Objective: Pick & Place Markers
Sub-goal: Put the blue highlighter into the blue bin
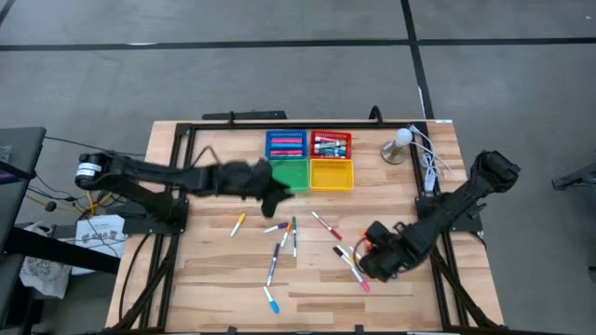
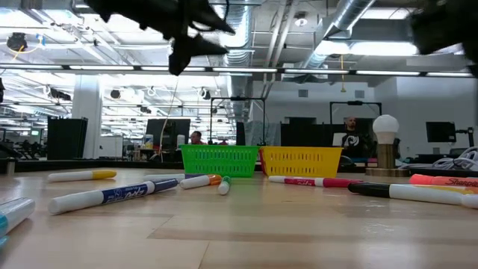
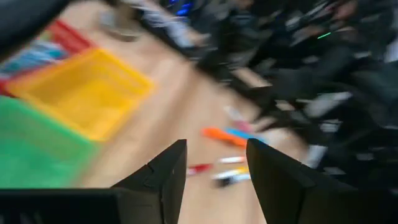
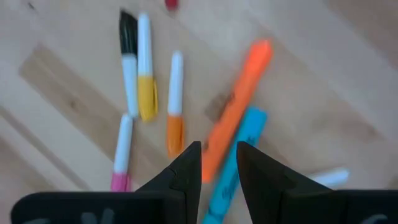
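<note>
right gripper (image 4: pixel 217 163), fingers narrowly apart and empty, hovers over the orange marker (image 4: pixel 239 102) at lower right of the high view, likely next to descend and close, while the left gripper (image 3: pixel 214 163), open and empty, waits by the green tray (image 1: pixel 291 175).

Wooden table (image 1: pixel 214 279), four square trays grouped at its far edge, blue tray (image 1: pixel 286 144) beside red tray (image 1: pixel 331 144), green tray (image 1: pixel 295 174) and yellow tray (image 1: pixel 331 174) in front, bulb lamp (image 1: pixel 400 141) right of red tray, white cables (image 1: pixel 428 163) beside lamp.

Left arm: I hold it outstretched, left gripper (image 3: pixel 211 163) raised, fingers parted | Right arm: bent low; right gripper (image 4: pixel 217 160) fingers parted
</note>
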